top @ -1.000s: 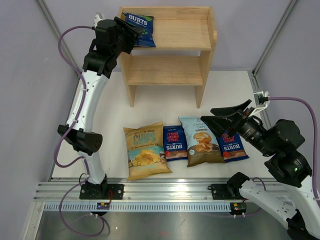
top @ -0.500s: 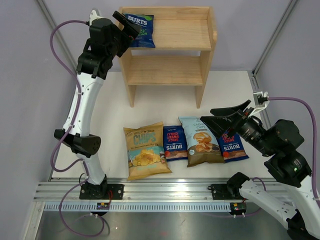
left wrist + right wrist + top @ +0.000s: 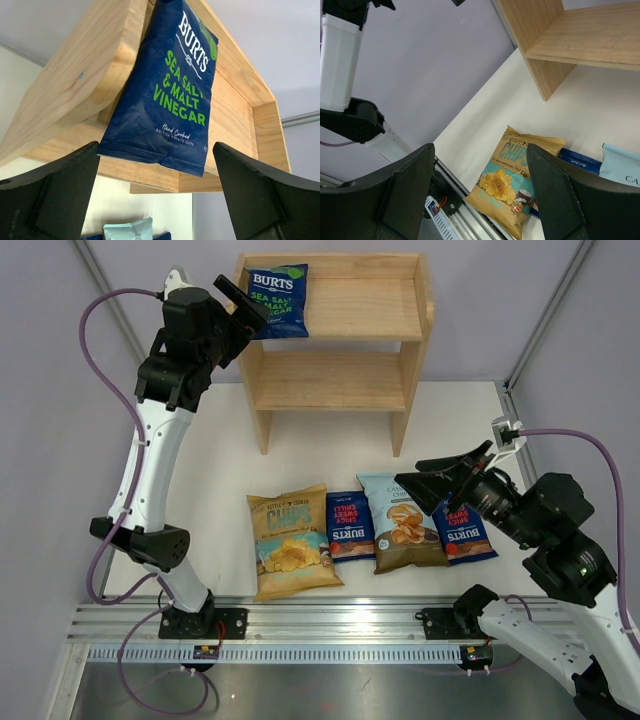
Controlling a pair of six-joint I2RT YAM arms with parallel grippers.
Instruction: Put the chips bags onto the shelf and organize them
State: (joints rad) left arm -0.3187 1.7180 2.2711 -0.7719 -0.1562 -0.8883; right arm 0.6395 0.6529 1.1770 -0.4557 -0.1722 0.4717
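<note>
My left claw [image 3: 243, 310] is spread wide and grasps nothing. It sits in the upper left of the overhead frame, just off the left end of the shelf [image 3: 365, 310]. Between its fingers in the wrist view is a small dark-blue bag [image 3: 165, 95] on the top tier, hard against the left side panel, with its lower edge poking past the front lip. I can't tell from here whether it lies flat or leans on the back rail. It reads "BURTS", "SEA SALT & MALT VINEGAR" and, smaller, "Hand Cooked British Potato Chips".

My right claw [image 3: 412, 485] is also wide apart and empty. It hovers at centre right over the row of four bags on the worktop [image 3: 300, 460].
- Left to right these are a tan-yellow bag [image 3: 290, 555] marked "CHIPS", a small blue "BURTS" bag [image 3: 350, 525] with red lettering, a light-blue and brown bag [image 3: 405, 530], and another blue "BURTS" bag [image 3: 465, 535].
- The last one is partly hidden under my fingers.

I judge one bag is shelved and four are left. Next my left arm should back away without dragging that overhanging edge. My right claw needs to drop onto a bag and pinch its crinkly top seam.
</note>
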